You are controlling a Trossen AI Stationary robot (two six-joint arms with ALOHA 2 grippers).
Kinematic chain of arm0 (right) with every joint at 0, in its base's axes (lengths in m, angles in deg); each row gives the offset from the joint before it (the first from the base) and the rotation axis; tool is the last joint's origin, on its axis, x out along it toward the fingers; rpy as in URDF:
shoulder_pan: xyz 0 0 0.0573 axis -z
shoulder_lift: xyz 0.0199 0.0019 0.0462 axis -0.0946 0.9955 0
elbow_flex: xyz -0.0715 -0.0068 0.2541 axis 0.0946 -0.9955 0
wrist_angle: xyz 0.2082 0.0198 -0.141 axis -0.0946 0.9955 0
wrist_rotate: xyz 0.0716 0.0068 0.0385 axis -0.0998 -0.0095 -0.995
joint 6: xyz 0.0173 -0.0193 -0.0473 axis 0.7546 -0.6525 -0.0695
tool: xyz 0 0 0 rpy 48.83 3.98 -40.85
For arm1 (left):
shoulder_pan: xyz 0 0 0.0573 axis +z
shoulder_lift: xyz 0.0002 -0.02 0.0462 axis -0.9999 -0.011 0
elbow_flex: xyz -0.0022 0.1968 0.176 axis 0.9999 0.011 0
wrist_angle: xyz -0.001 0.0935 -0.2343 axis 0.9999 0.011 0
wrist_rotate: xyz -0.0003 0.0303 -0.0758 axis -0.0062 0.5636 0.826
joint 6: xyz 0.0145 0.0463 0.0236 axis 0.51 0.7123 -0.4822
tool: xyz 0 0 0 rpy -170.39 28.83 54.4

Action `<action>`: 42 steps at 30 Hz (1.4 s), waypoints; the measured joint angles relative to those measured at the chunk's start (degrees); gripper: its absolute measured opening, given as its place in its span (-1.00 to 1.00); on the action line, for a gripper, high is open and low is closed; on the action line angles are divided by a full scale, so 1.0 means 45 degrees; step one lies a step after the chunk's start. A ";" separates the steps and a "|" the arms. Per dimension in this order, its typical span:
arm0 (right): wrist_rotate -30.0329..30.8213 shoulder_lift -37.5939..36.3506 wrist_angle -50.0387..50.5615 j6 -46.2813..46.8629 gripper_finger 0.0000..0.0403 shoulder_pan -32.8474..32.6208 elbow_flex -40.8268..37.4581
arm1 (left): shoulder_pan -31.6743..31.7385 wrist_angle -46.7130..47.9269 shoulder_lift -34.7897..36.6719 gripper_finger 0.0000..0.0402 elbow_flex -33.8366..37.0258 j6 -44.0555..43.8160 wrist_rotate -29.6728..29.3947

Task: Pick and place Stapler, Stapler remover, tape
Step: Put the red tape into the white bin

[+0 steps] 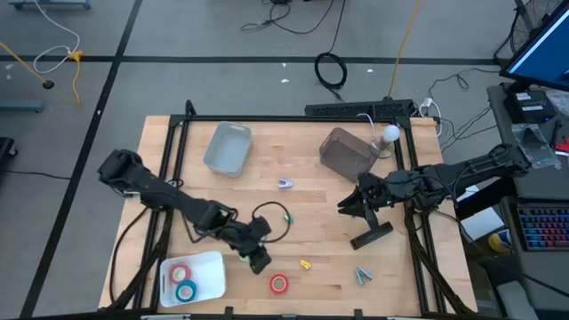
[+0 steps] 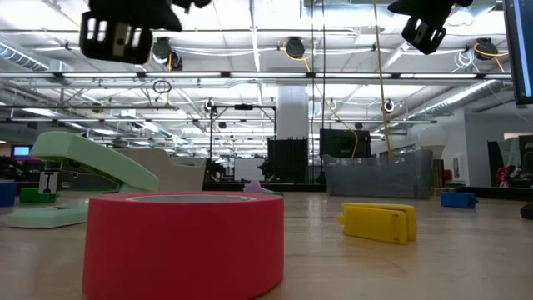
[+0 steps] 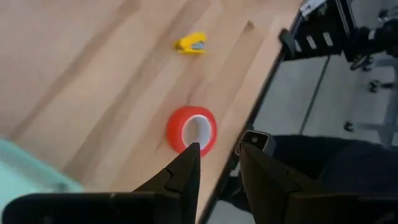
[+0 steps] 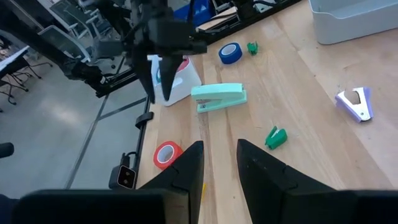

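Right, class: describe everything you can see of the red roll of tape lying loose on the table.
The red roll of tape is a small flat ring with a white core, matte and opaque, looking like vinyl or paper tape. It lies flat on its side on the bare wooden table near the front edge, right of the white tray and left of a small yellow piece. Nothing touches it; the left tool hangs above it, empty.

Wooden worktop [image 1: 293,213]: red tape [image 1: 279,284] at six o'clock, white tray [image 1: 212,267] at seven, grey bin [image 1: 228,148] at eleven.
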 joint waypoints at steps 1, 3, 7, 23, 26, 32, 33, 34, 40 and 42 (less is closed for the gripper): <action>-0.0001 0.0000 0.0000 -0.0054 -0.56 0.0000 0.0000 | 0.0048 0.0079 -0.0232 -0.43 -0.0197 -0.0060 0.0204; -0.0003 0.0000 -0.0003 -0.0132 -0.56 0.0000 0.0000 | 0.0108 0.0120 -0.0753 -0.43 -0.0687 -0.0103 0.0579; 0.0000 0.0000 0.0099 -0.0462 -0.56 0.0000 0.0000 | 0.0085 0.1140 -0.1849 -0.43 -0.2008 -0.0187 0.0889; -0.0034 -0.0005 0.0820 -0.0987 -0.56 0.0000 0.0000 | -0.0142 0.3293 -0.5587 -0.43 -0.5562 0.0435 0.1255; -0.0044 -0.0005 0.0935 -0.0981 -0.56 -0.0010 0.0000 | -0.0161 0.3447 -0.5825 -0.43 -0.5562 0.0056 0.1254; -0.0044 -0.0005 0.0981 -0.0976 -0.56 -0.0010 0.0000 | -0.0175 0.4045 -0.5937 -0.43 -0.5562 -0.0548 0.1251; -0.0044 -0.0005 0.0977 -0.0976 -0.56 -0.0010 0.0000 | -0.0175 0.4054 -0.5937 -0.43 -0.5562 -0.0554 0.1226; -0.0044 -0.0005 0.0996 -0.0976 -0.56 -0.0010 0.0000 | -0.0175 0.4054 -0.5937 -0.43 -0.5562 -0.0557 0.1148; -0.0044 0.0000 0.1049 -0.0976 -0.56 -0.0005 0.0000 | -0.0175 0.4082 -0.5942 -0.43 -0.5562 -0.0542 0.0929; -0.0044 -0.0005 0.1049 -0.0971 -0.56 -0.0005 0.0000 | -0.0175 0.4054 -0.6007 -0.43 -0.5562 -0.0561 0.0924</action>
